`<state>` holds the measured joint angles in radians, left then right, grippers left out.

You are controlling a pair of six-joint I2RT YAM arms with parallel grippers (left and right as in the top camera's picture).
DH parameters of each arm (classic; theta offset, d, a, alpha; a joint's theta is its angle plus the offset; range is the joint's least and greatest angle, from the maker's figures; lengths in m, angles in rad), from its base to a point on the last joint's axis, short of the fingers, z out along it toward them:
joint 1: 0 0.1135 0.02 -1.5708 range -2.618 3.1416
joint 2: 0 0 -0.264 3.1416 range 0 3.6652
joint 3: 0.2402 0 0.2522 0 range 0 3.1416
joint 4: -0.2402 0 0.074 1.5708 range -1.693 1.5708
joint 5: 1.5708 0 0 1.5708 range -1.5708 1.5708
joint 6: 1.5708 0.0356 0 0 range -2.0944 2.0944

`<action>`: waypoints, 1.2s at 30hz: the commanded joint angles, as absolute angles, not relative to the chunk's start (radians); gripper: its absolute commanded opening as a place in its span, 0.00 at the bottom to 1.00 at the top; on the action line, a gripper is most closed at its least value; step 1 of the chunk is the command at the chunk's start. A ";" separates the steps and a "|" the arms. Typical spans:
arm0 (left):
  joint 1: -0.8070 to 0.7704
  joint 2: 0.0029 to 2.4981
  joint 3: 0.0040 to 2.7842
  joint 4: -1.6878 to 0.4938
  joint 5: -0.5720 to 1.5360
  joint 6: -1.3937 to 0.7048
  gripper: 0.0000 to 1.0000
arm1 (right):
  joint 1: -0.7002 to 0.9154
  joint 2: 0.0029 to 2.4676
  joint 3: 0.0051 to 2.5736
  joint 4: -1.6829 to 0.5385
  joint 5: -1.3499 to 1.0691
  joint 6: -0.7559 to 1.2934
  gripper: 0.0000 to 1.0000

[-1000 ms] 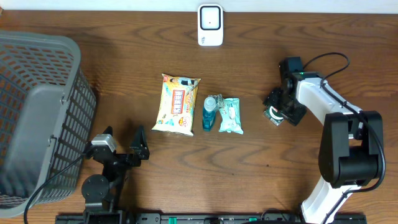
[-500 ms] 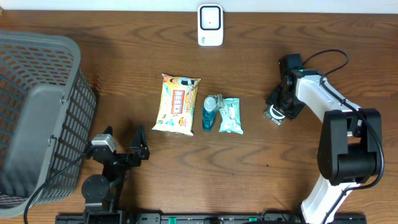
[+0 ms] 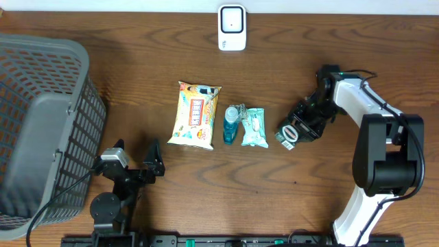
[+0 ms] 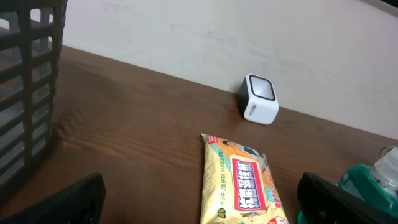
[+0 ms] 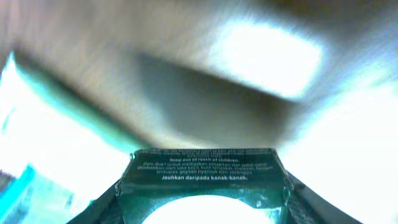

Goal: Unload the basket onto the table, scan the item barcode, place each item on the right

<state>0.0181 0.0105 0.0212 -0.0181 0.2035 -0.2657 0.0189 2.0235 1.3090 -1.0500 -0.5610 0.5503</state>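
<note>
the box (image 3: 285, 135) is a small dark green carton with fine white print on the panel that faces the right wrist camera. it sits between the fingers of the right claw (image 3: 295, 130), which pinches it by its two side walls. it looks lifted just off the wood, though the overhead view does not settle that.

my guess is that it is light and stiff-edged but easy to crush, being thin card with a slightly slick finish. a modest squeeze across the narrow sides suits it, low enough that it cannot swing. the broad faces should stay uncovered, since one of them probably bears the barcode. i cannot tell which; no bars show in either view.

just beside the claw, toward the table's middle, lie a teal pouch (image 3: 254, 127), a bottle (image 3: 231, 125) and a yellow pack (image 3: 195, 115) in a row. the scanner (image 3: 232, 28) stands well apart, up past that row by the wall, so the box has a diagonal carry ahead of it.

far across from the right claw, the left claw (image 3: 136, 154) rests with fingers spread wide and nothing in them. a grey basket (image 3: 75, 82) is at its outer side.
</note>
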 commanded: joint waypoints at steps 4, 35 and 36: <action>0.021 0.004 0.004 -0.049 0.216 -0.268 0.98 | 0.006 2.034 1.317 -1.182 -0.832 0.340 0.38; 0.021 0.004 0.004 -0.049 0.216 -0.268 0.98 | 0.252 2.035 1.493 -0.286 -0.269 0.448 0.40; 0.021 0.004 0.004 -0.049 0.216 -0.268 0.98 | 0.278 2.035 1.493 -0.255 -0.197 0.448 0.40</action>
